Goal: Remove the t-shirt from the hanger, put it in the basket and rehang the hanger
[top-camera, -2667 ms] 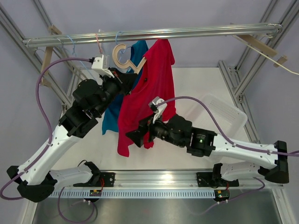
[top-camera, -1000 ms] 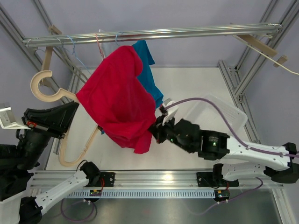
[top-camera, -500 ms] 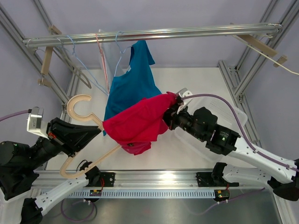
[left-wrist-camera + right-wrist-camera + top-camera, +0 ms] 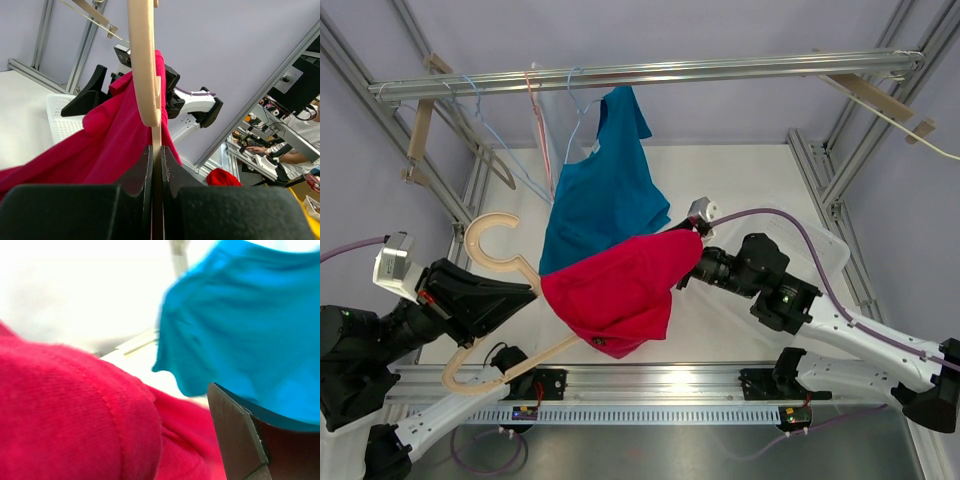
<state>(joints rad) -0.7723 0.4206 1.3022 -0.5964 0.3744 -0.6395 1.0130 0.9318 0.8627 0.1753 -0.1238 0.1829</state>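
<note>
The red t-shirt [image 4: 615,295] hangs stretched between my two grippers, above the table. Its left part still sits on the wooden hanger [image 4: 492,243], which is off the rail and tilted. My left gripper [image 4: 527,291] is shut on the hanger's neck; in the left wrist view the jaws [image 4: 157,156] clamp the wooden hanger [image 4: 144,60], with red t-shirt cloth [image 4: 100,145] draped over it. My right gripper [image 4: 691,249] is shut on the shirt's right edge. In the right wrist view the red t-shirt [image 4: 75,415] fills the jaws and hides one finger; the other finger [image 4: 240,440] shows.
A teal t-shirt [image 4: 605,185] hangs from the metal rail [image 4: 650,72] just behind the red one; it also shows in the right wrist view [image 4: 250,325]. Wire hangers [image 4: 535,110] hang on the rail's left. A white basket [image 4: 812,245] lies at right, behind the right arm.
The hanger came off the rail and my left gripper carried it down to the near left. My right gripper stayed shut on the red shirt, which now stretches between both.
</note>
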